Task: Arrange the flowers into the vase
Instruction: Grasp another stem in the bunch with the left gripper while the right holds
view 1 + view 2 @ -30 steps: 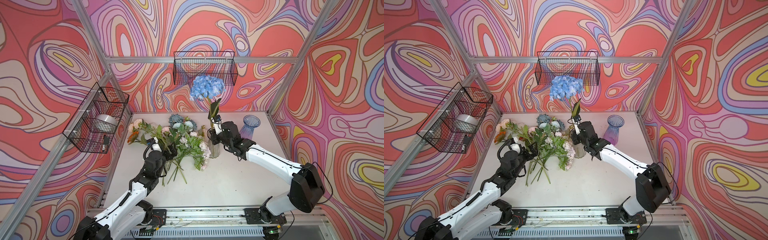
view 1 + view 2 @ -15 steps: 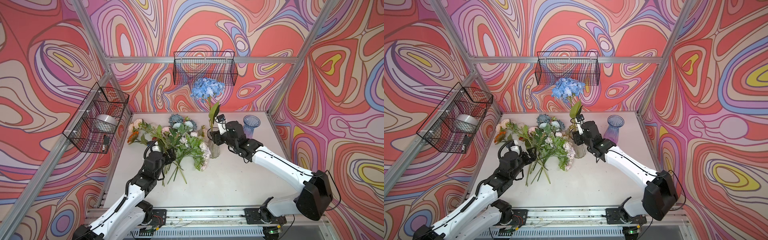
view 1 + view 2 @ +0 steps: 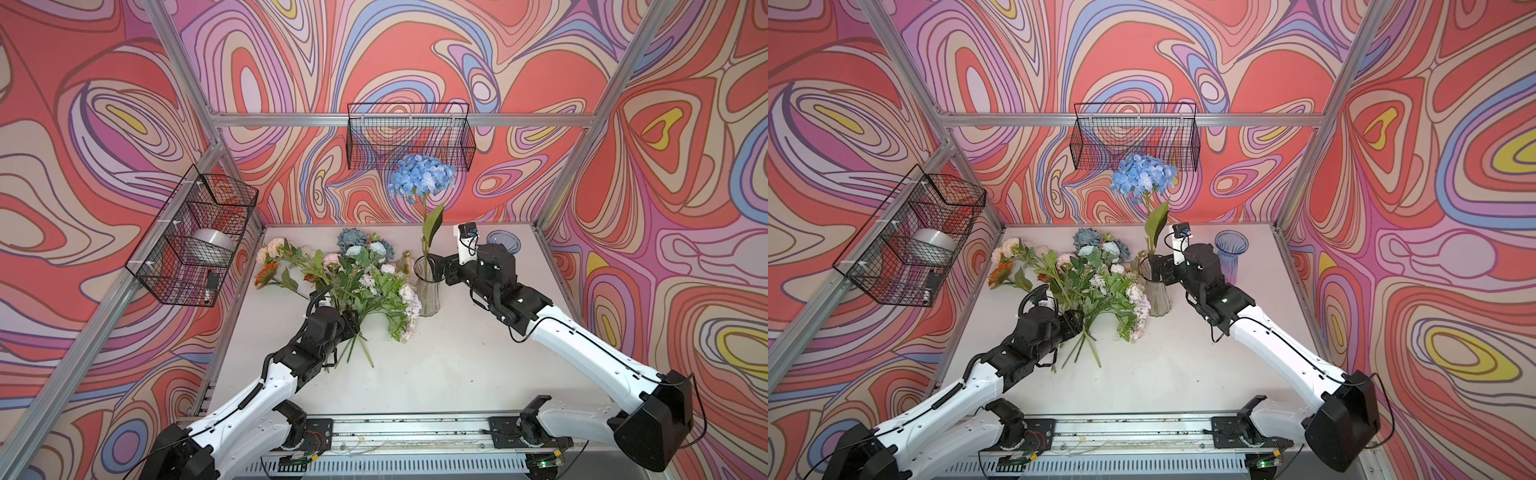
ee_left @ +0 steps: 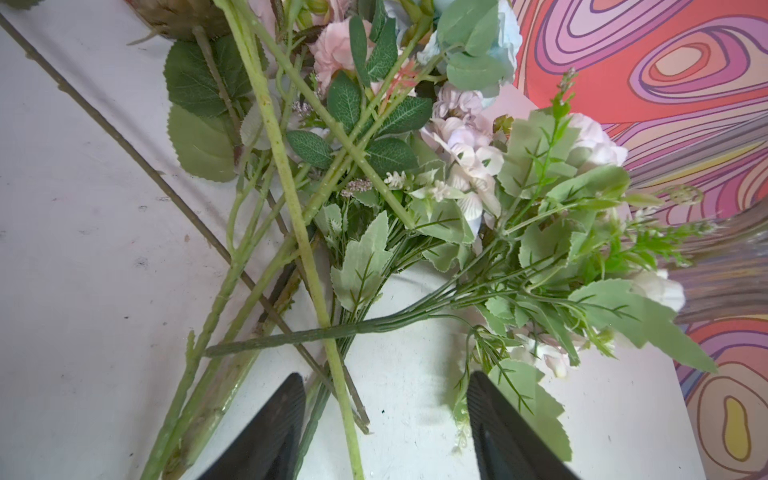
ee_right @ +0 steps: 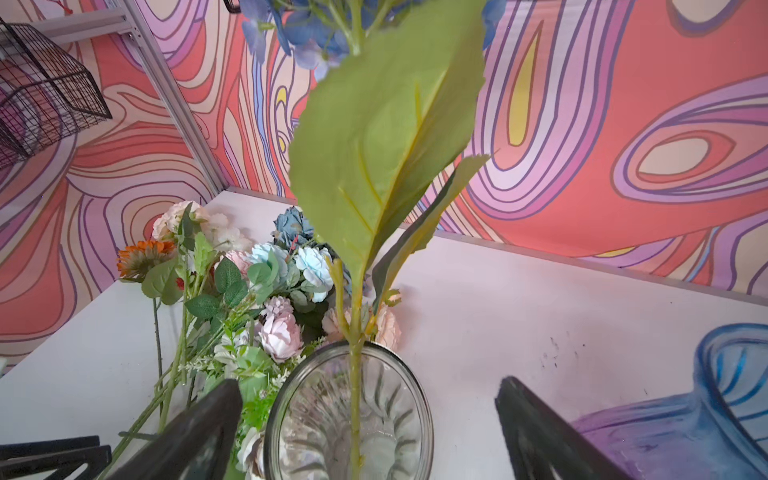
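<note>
The blue hydrangea (image 3: pixel 422 176) stands upright in the clear glass vase (image 3: pixel 428 291), mid-table. The right gripper (image 5: pixel 368 386) is released, jaws wide on either side of the vase mouth, clear of the stem and, as far as the wrist view shows, of the glass. The other flowers (image 3: pixel 353 274) lie heaped on the table (image 3: pixel 436 374) just left of it (a blue vase (image 3: pixel 1231 253) stands far right). The left gripper (image 4: pixel 384 376) hangs spread over their stem ends, with none pinched.
</note>
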